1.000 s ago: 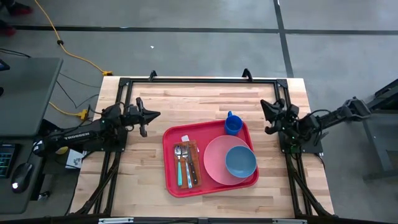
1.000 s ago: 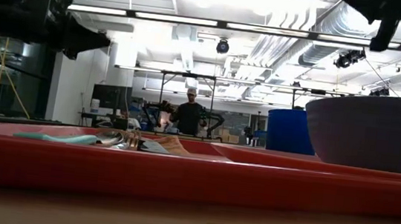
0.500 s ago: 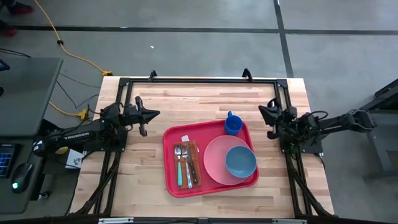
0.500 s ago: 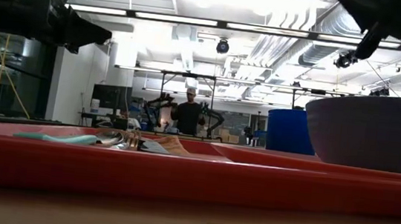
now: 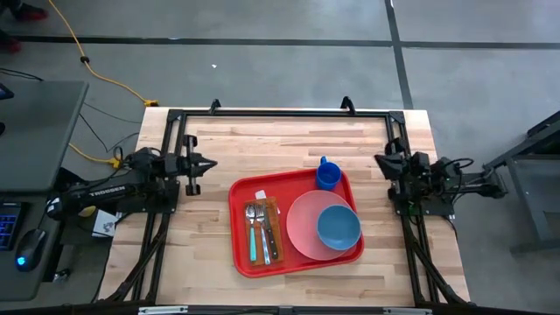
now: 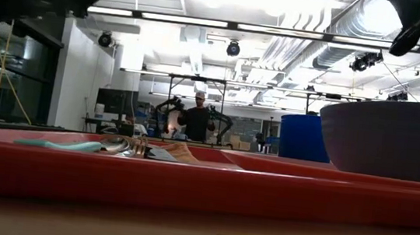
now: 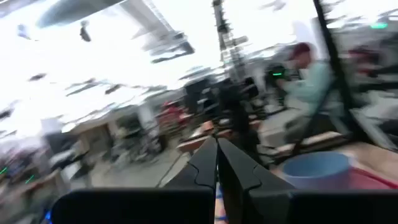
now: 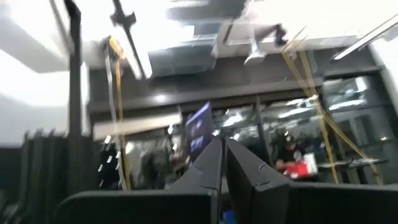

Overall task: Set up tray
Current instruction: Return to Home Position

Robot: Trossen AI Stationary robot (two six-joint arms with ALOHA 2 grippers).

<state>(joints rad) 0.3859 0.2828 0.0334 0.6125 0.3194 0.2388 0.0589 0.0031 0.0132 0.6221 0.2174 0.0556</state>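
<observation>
The red tray (image 5: 296, 259) lies flat on the wooden table, right of centre; its rim (image 6: 187, 184) fills the low view. On it rest a pink plate (image 5: 302, 229) carrying a blue bowl (image 5: 338, 226), a blue cup (image 5: 327, 176) in the far corner, and cutlery on a brown napkin (image 5: 274, 229). My left gripper (image 5: 210, 164) hovers shut near the table's left edge, pointing level and slightly up; its wrist view shows the fingers together (image 7: 217, 152). My right gripper (image 5: 380, 160) hovers shut at the right edge, fingers together (image 8: 222, 152).
A black frame (image 5: 280, 112) runs round the table's far and side edges. Bare wood (image 5: 262, 140) lies between the tray and the far edge. A person (image 6: 197, 120) stands far off in the room behind the table. A yellow cable (image 5: 96, 74) crosses the floor.
My left gripper has drawn back toward the table's left edge, away from the tray, and has turned about its own axis. My right arm has folded back toward the table's right edge, its gripper shifting slightly right. The tray and the things on it have stayed where they were.
</observation>
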